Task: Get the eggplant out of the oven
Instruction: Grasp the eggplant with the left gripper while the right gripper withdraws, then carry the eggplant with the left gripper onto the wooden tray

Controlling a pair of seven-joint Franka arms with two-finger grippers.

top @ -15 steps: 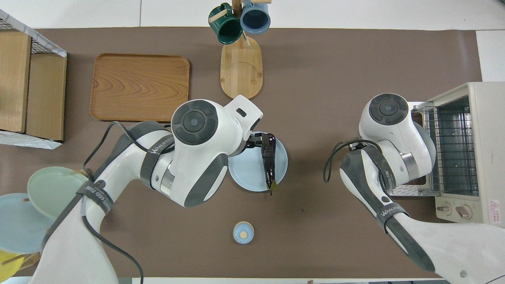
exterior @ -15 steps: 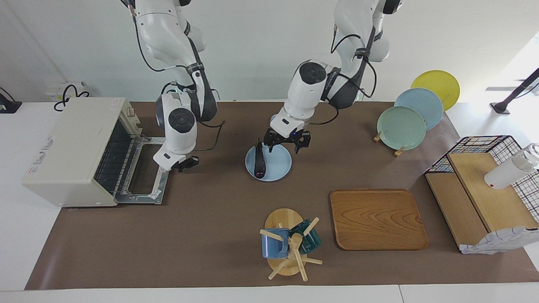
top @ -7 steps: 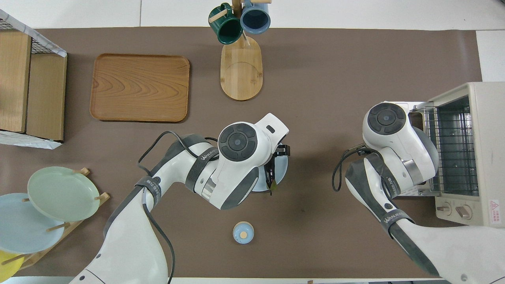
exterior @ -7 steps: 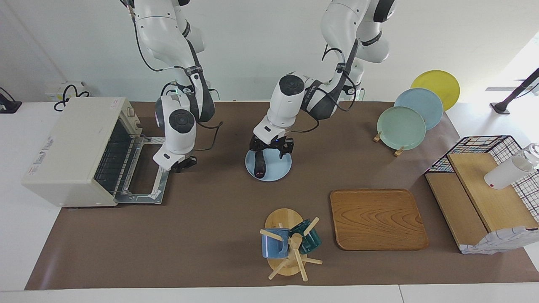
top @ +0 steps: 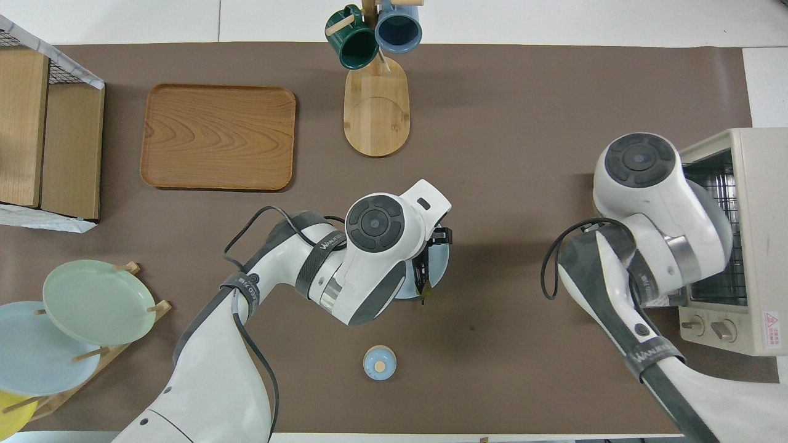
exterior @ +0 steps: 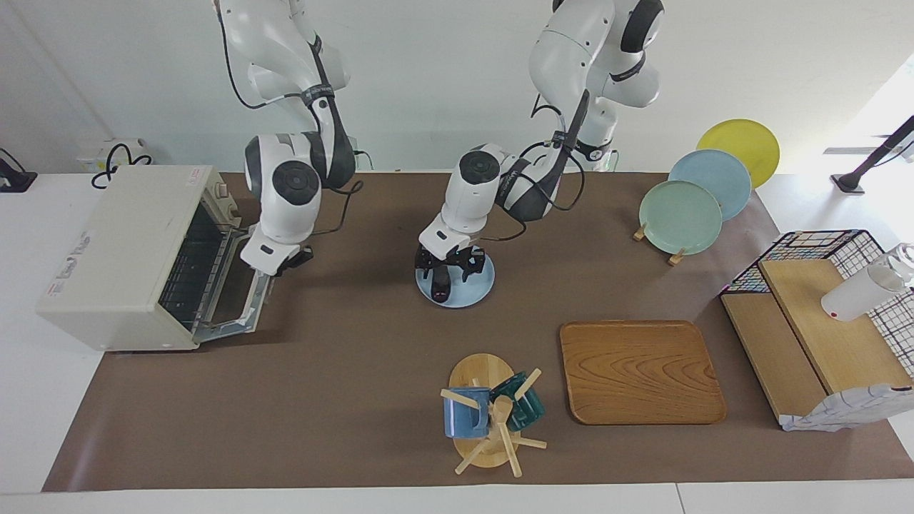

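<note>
The dark-purple eggplant [exterior: 440, 284] lies on a light blue plate [exterior: 477, 288] in the middle of the table, outside the cream-white oven [exterior: 121, 250]. My left gripper [exterior: 448, 269] is low over the plate, open, with a finger on either side of the eggplant. In the overhead view the left wrist covers most of the eggplant [top: 422, 275]; only its stem end shows. My right gripper [exterior: 288, 263] is shut and rests against the top edge of the oven door [exterior: 235, 307], which stands half raised. The wire rack inside looks bare.
A wooden tray [exterior: 639, 371] and a mug tree [exterior: 493, 414] sit farther from the robots than the plate. A rack of plates [exterior: 682, 214] and a wire basket with boards [exterior: 821, 321] stand at the left arm's end. A small blue lid [top: 379, 363] lies nearer the robots.
The left gripper has swung across the plate and come down around the eggplant. The right gripper has risen, and the oven door has gone from flat open to half raised.
</note>
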